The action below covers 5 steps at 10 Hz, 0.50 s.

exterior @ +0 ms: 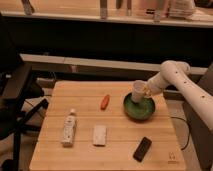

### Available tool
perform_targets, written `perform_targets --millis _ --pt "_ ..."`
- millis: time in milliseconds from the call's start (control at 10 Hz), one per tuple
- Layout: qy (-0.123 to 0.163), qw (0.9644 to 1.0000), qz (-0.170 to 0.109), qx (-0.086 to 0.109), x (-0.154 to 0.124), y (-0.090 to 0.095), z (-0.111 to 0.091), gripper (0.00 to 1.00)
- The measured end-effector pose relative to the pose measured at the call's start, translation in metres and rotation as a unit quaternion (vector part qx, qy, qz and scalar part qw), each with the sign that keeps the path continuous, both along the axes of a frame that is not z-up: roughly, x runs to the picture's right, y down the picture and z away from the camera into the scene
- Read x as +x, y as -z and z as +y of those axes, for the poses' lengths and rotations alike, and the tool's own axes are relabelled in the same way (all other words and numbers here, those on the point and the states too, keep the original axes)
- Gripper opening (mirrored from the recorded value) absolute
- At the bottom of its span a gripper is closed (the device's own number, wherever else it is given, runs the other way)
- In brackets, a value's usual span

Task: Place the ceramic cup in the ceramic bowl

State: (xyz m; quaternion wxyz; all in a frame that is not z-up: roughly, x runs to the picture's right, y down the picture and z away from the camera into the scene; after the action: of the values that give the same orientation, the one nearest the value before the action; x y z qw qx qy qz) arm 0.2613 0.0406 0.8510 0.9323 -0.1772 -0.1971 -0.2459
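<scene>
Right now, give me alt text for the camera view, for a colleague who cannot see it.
The end effector, reaching in from the right, meets the ceramic cup at the far rim of the green ceramic bowl on a wooden table. Elsewhere on it lie an orange object, a white labelled bottle, a white block and a black device.

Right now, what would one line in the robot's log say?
gripper: at ceramic cup | ceramic cup: over green ceramic bowl back-left rim | placed: not yet clear
</scene>
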Motion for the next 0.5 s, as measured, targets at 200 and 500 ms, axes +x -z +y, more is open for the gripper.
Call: perform_targets --millis 200,500 --pt "0.000 1.0000 -0.001 0.001 0.0030 -0.0009 0.0002 0.04" --pt "0.001 1.0000 -0.002 0.002 0.0011 -0.0026 0.0001 0.04"
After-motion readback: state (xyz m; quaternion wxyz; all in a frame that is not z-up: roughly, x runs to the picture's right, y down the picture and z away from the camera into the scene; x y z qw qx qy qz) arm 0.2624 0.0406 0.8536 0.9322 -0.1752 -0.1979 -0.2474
